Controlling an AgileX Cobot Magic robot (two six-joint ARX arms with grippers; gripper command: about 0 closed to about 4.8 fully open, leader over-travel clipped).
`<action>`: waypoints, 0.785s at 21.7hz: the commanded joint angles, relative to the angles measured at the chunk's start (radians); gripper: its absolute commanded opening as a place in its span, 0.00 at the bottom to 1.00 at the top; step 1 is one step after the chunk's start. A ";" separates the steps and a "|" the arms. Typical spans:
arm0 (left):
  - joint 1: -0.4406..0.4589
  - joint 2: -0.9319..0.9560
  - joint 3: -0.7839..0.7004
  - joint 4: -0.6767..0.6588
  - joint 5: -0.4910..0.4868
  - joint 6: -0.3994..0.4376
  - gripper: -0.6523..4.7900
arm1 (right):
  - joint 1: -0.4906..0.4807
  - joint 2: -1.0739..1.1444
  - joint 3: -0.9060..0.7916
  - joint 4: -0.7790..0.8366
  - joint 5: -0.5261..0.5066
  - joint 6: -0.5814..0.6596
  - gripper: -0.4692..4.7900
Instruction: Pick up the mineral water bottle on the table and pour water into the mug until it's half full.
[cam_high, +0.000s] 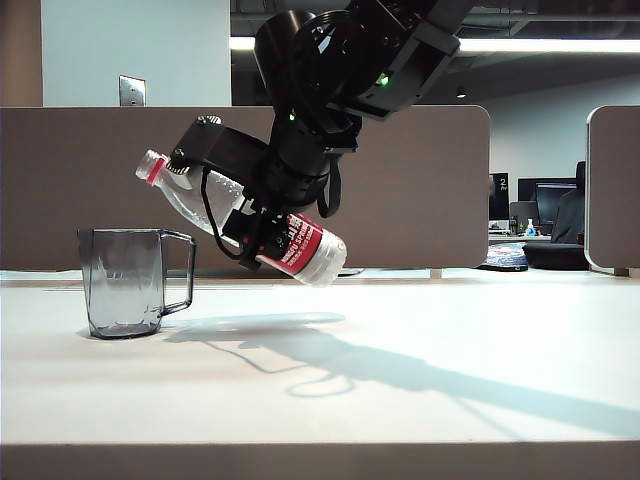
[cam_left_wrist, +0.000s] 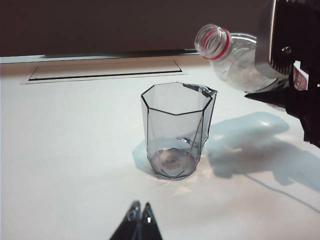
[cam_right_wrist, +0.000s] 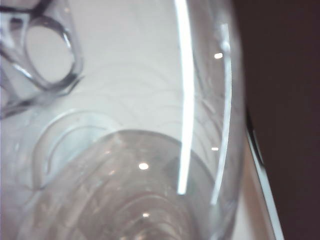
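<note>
- Broadly, the table (cam_high: 420, 390) is filling the lower half of the exterior view, a white top with a brown front edge, and a long dark shadow of the arm is running across it toward the right.
- Behind it, a brown partition wall (cam_high: 440, 180) is spanning the middle of the frame; a second panel (cam_high: 612, 190) is standing at the far right, with office desks and monitors showing in the gap between them.
- Up top, the right arm is coming down from the upper centre of the exterior view, and the right gripper (cam_high: 262, 232) is clamping the mineral water bottle (cam_high: 200, 205) around its labelled body, jaws partly apart to the bottle's width.
- That bottle is hanging in the air, tilted, with its open red-ringed mouth pointing up and to the left and its base lower to the right; no cap is showing on it. No water is leaving it.
- Lower left, the mug (cam_high: 122, 283) is standing upright on the table, handle to the right, beneath and slightly left of the bottle's mouth, apart from it.
- From the left wrist view, the mug (cam_left_wrist: 176, 131) is sitting mid-frame with the bottle's mouth (cam_left_wrist: 214, 42) above it to the upper right; nothing is standing between them.
- Smallest, the left gripper (cam_left_wrist: 140, 220) is showing at the bottom edge of that view, fingertips pressed together, holding nothing, well apart from the mug.
- Closest in, the right wrist view is filled by the bottle's clear wall (cam_right_wrist: 150, 150).
</note>
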 joint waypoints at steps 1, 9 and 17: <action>0.003 -0.011 0.003 0.005 0.002 0.000 0.11 | 0.005 -0.014 0.016 0.063 0.032 -0.032 0.60; 0.042 -0.051 0.003 0.006 0.005 0.000 0.11 | 0.013 -0.014 0.016 0.074 0.076 -0.171 0.60; 0.042 -0.051 0.003 0.006 0.005 0.000 0.11 | 0.021 -0.014 0.016 0.095 0.114 -0.254 0.60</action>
